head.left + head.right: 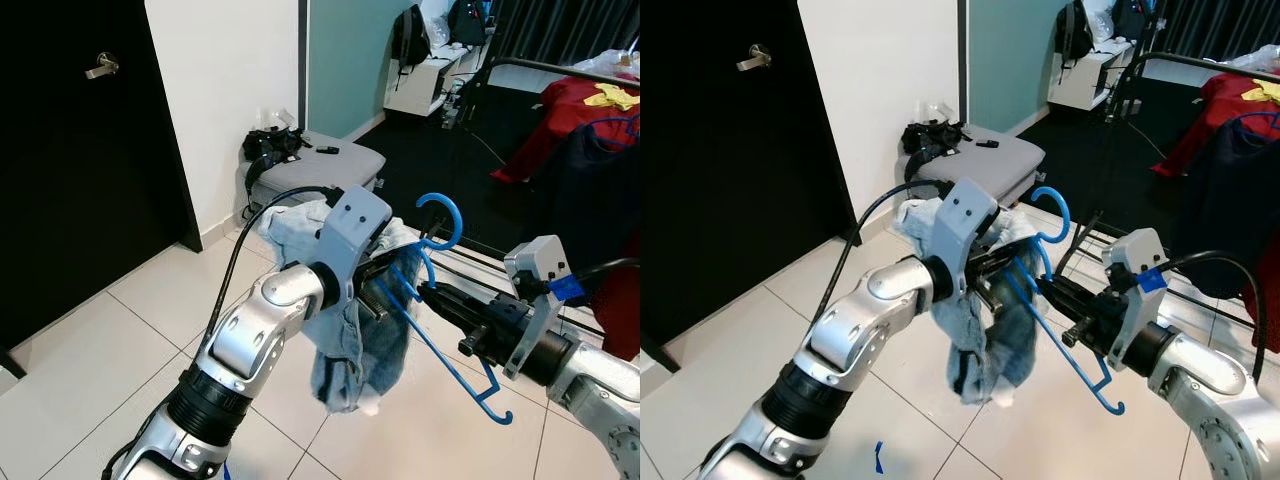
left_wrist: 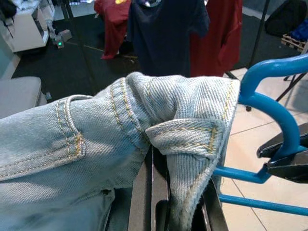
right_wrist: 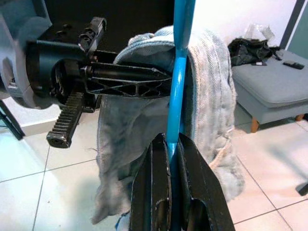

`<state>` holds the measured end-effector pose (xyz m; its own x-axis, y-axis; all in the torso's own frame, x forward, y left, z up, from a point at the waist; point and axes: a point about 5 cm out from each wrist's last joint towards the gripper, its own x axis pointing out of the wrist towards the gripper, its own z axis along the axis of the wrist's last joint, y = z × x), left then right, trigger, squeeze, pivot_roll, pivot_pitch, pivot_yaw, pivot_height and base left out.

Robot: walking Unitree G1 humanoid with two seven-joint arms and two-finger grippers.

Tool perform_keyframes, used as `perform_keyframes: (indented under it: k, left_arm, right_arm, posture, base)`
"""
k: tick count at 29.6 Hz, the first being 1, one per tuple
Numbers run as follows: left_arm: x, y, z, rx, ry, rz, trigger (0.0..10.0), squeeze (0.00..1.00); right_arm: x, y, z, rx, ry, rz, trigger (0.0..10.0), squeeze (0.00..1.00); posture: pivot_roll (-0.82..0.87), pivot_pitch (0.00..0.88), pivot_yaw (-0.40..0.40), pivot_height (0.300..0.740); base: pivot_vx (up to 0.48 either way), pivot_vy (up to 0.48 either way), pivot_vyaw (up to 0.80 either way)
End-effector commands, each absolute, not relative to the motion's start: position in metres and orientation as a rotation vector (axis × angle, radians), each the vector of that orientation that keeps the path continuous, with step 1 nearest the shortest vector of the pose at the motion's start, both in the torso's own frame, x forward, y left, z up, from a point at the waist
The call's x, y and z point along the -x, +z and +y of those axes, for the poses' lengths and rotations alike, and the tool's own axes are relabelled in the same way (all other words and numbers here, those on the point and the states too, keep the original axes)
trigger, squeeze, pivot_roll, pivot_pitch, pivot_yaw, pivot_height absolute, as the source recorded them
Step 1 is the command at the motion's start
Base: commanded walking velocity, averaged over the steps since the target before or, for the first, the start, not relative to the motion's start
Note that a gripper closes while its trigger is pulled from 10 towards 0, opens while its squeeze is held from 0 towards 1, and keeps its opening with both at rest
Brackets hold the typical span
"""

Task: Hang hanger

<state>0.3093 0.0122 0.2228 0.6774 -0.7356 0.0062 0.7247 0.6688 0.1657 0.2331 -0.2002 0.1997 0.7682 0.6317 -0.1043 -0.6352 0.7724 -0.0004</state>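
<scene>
A blue plastic hanger (image 1: pixel 440 330) is held out in front of me, hook up, with my right gripper (image 1: pixel 426 293) shut on its bar just below the hook. In the right wrist view the blue bar (image 3: pixel 179 82) runs straight up from between the closed fingertips. A light denim garment (image 1: pixel 350 350) is draped over my left gripper (image 2: pixel 180 211), which is shut on a folded hem, and hangs down beneath it. The hanger's arm passes into the cloth right beside the left fingers (image 3: pixel 130 79). Denim hangs behind and below the left fingers in the eye views.
A clothes rack (image 1: pixel 560 70) with red and navy garments (image 1: pixel 590 170) stands at the right, its base rails (image 1: pixel 480 262) on the tiles just beyond my grippers. A grey bench (image 1: pixel 335 160) with black items sits by the white wall. A black door (image 1: pixel 80 170) is at left.
</scene>
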Motion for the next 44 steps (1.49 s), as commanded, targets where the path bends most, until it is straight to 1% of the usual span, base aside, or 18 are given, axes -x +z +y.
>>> perform_keyframes:
  k: [1, 7, 10, 13, 14, 16, 17, 18, 19, 23, 24, 26, 28, 32, 34, 36, 38, 44]
  left_arm:
    - [-0.323, 0.253, 0.036, -0.165, -0.671, -0.21, 10.0, 0.0]
    - [-0.321, 0.26, 0.039, -0.255, -0.679, -0.257, 10.0, 0.0]
    - [-0.322, 0.271, 0.045, -0.375, -0.62, -0.317, 10.0, 0.0]
    - [-0.322, 0.271, 0.045, -0.375, -0.62, -0.317, 10.0, 0.0]
    - [-0.325, 0.276, 0.049, -0.428, -0.567, -0.344, 10.0, 0.0]
    - [-0.325, 0.276, 0.049, -0.428, -0.567, -0.344, 10.0, 0.0]
    - [-0.33, 0.283, 0.056, -0.487, -0.475, -0.363, 10.0, 0.0]
    - [-0.33, 0.283, 0.056, -0.487, -0.475, -0.363, 10.0, 0.0]
    - [-0.334, 0.288, 0.061, -0.527, -0.404, -0.378, 10.0, 0.0]
    - [-0.334, 0.288, 0.061, -0.527, -0.404, -0.378, 10.0, 0.0]
    - [-0.336, 0.292, 0.066, -0.575, -0.339, -0.387, 10.0, 0.0]
    - [-0.336, 0.292, 0.066, -0.575, -0.339, -0.387, 10.0, 0.0]
    - [-0.34, 0.293, 0.073, -0.59, -0.302, -0.363, 10.0, 0.0]
    - [-0.348, 0.284, 0.097, -0.585, -0.309, -0.211, 10.0, 0.0]
    - [-0.348, 0.284, 0.097, -0.585, -0.309, -0.211, 10.0, 0.0]
    - [-0.352, 0.28, 0.115, -0.572, -0.287, -0.135, 10.0, 0.0]
    - [-0.352, 0.28, 0.115, -0.572, -0.287, -0.135, 10.0, 0.0]
    - [-0.358, 0.278, 0.139, -0.462, -0.229, -0.054, 10.0, 0.0]
  right_arm:
    - [-0.22, 0.188, -0.18, 0.022, 0.864, 0.176, 10.0, 0.0]
    - [-0.219, 0.186, -0.179, 0.025, 0.874, 0.191, 10.0, 0.0]
    - [-0.219, 0.18, -0.18, 0.035, 0.873, 0.226, 10.0, 0.0]
    - [-0.219, 0.18, -0.18, 0.035, 0.873, 0.226, 10.0, 0.0]
    - [-0.218, 0.178, -0.181, 0.041, 0.875, 0.247, 10.0, 0.0]
    - [-0.218, 0.178, -0.181, 0.041, 0.875, 0.247, 10.0, 0.0]
    - [-0.217, 0.175, -0.181, 0.044, 0.878, 0.265, 10.0, 0.0]
    - [-0.217, 0.175, -0.181, 0.044, 0.878, 0.265, 10.0, 0.0]
    - [-0.216, 0.173, -0.181, 0.047, 0.88, 0.276, 10.0, 0.0]
    - [-0.216, 0.173, -0.181, 0.047, 0.88, 0.276, 10.0, 0.0]
    - [-0.215, 0.171, -0.181, 0.05, 0.879, 0.288, 10.0, 0.0]
    - [-0.215, 0.171, -0.181, 0.05, 0.879, 0.288, 10.0, 0.0]
    - [-0.217, 0.169, -0.184, 0.054, 0.86, 0.296, 10.0, 0.0]
    - [-0.227, 0.166, -0.195, 0.064, 0.739, 0.292, 10.0, 0.0]
    - [-0.227, 0.166, -0.195, 0.064, 0.739, 0.292, 10.0, 0.0]
    - [-0.236, 0.168, -0.203, 0.041, 0.649, 0.265, 10.0, 0.0]
    - [-0.236, 0.168, -0.203, 0.041, 0.649, 0.265, 10.0, 0.0]
    - [-0.246, 0.173, -0.214, -0.078, 0.541, 0.209, 10.0, 0.0]
  posture:
    - [0.0, 0.0, -0.008, 0.74]
    - [0.0, 0.0, -0.009, 0.74]
    - [0.01, 0.0, -0.013, 0.74]
    - [0.01, 0.0, -0.013, 0.74]
    - [0.01, 0.0, -0.014, 0.74]
    - [0.01, 0.0, -0.014, 0.74]
    - [0.01, 0.0, -0.014, 0.74]
    - [0.01, 0.0, -0.014, 0.74]
    - [0.01, 0.0, -0.013, 0.74]
    - [0.01, 0.0, -0.013, 0.74]
    - [0.01, 0.0, -0.012, 0.74]
    - [0.01, 0.0, -0.012, 0.74]
    - [0.01, 0.0, -0.01, 0.74]
    - [0.01, 0.0, -0.008, 0.74]
    - [0.01, 0.0, -0.008, 0.74]
    - [0.01, 0.0, -0.007, 0.74]
    - [0.01, 0.0, -0.007, 0.74]
    - [0.01, 0.0, -0.009, 0.74]
  base:
    - [0.0, 0.0, 0.0]
    - [0.0, 0.0, 0.0]
    - [0.0, 0.0, 0.0]
    - [0.0, 0.0, 0.0]
    - [0.0, 0.0, 0.0]
    - [0.0, 0.0, 0.0]
    - [0.0, 0.0, 0.0]
    - [0.0, 0.0, 0.0]
    - [0.0, 0.0, 0.0]
    - [0.0, 0.0, 0.0]
    - [0.0, 0.0, 0.0]
    - [0.0, 0.0, 0.0]
    - [0.0, 0.0, 0.0]
    - [0.0, 0.0, 0.0]
    - [0.0, 0.0, 0.0]
    - [0.0, 0.0, 0.0]
    - [0.0, 0.0, 0.0]
    - [0.0, 0.0, 0.0]
